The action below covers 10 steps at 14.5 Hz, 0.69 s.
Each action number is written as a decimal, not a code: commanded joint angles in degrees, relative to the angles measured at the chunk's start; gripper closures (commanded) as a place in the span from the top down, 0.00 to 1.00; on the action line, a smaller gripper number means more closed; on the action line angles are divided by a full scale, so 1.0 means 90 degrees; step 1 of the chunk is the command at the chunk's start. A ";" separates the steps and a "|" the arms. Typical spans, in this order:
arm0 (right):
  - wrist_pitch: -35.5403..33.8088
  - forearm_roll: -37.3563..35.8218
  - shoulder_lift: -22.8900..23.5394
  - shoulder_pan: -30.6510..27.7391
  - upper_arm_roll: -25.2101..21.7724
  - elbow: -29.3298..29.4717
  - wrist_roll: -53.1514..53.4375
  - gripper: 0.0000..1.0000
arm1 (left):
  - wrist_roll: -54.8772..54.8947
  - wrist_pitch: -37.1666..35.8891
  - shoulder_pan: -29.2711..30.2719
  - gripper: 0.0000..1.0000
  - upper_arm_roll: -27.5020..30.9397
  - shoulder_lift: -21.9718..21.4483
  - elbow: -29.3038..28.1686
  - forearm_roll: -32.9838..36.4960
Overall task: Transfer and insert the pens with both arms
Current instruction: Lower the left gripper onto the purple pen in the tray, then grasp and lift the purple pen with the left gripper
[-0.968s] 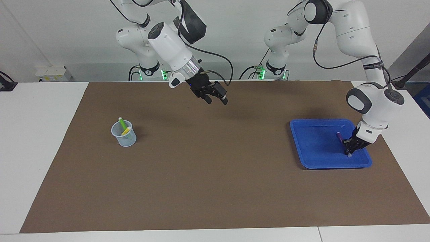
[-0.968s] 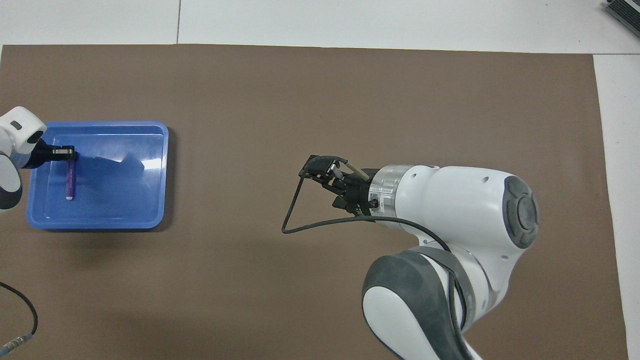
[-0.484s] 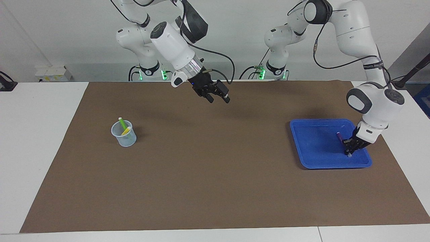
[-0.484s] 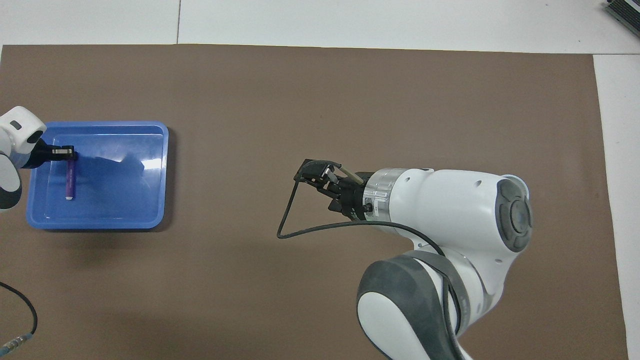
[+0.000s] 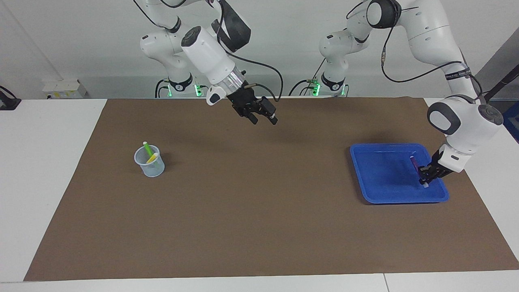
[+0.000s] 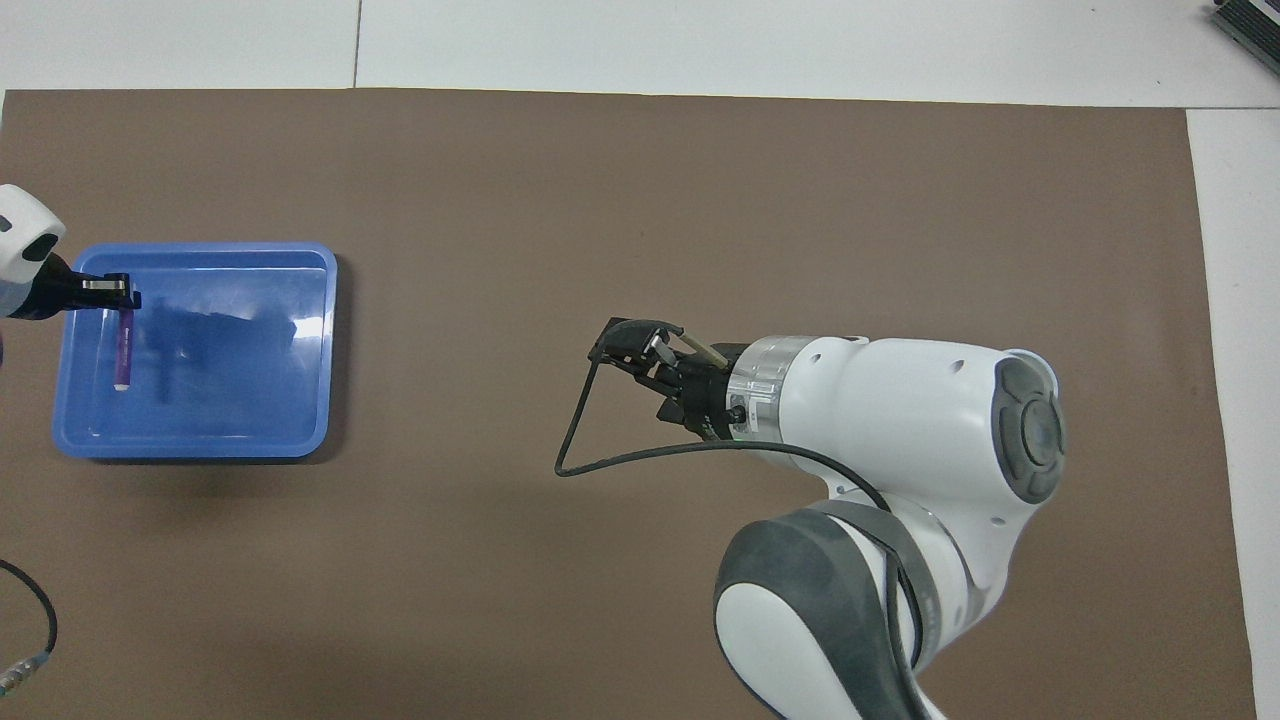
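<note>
The purple pen (image 5: 415, 164) (image 6: 123, 345) hangs just above the floor of the blue tray (image 5: 381, 178) (image 6: 250, 410), its whitish end pointing toward the robots. My left gripper (image 5: 425, 177) (image 6: 122, 300) is shut on it near the other end. The green pen (image 5: 147, 149) and the yellow pen (image 5: 152, 157) stand in a clear cup (image 5: 151, 167) toward the right arm's end of the table. My right gripper (image 5: 262, 117) (image 6: 640, 352) waits open and empty in the air over the middle of the mat. The right arm hides the cup in the overhead view.
A brown mat (image 5: 259, 211) covers most of the white table. Two smaller white arms with green lights (image 5: 196, 90) stand at the robots' edge. A black cable (image 6: 590, 440) loops off the right wrist.
The left gripper has raised the purple pen off the tray floor and carried it a little toward the left arm's end. The right gripper drew slightly closer to the robots, then stopped.
</note>
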 commanded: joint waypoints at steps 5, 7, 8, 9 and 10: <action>0.0118 0.0198 0.0041 0.0017 0.0005 0.0058 0.0088 1.00 | -0.1439 -0.0841 -0.0183 0.00 -0.0044 -0.0739 0.0024 -0.0063; 0.0176 0.0577 0.0041 0.0027 -0.0005 0.0058 0.0088 1.00 | -0.2113 -0.0997 -0.0280 0.00 -0.0064 -0.0974 0.0043 -0.0073; 0.0264 0.0628 0.0041 0.0027 -0.0005 0.0058 0.0088 1.00 | -0.2455 -0.1066 -0.0348 0.00 -0.0064 -0.1081 0.0043 -0.0073; 0.0303 0.0628 0.0051 0.0027 -0.0005 0.0058 0.0088 1.00 | -0.2806 -0.1144 -0.0368 0.00 -0.0073 -0.1188 0.0082 -0.0073; 0.0313 0.0628 0.0051 0.0027 -0.0005 0.0058 0.0088 1.00 | -0.3177 -0.1241 -0.0426 0.00 -0.0083 -0.1276 0.0121 -0.0073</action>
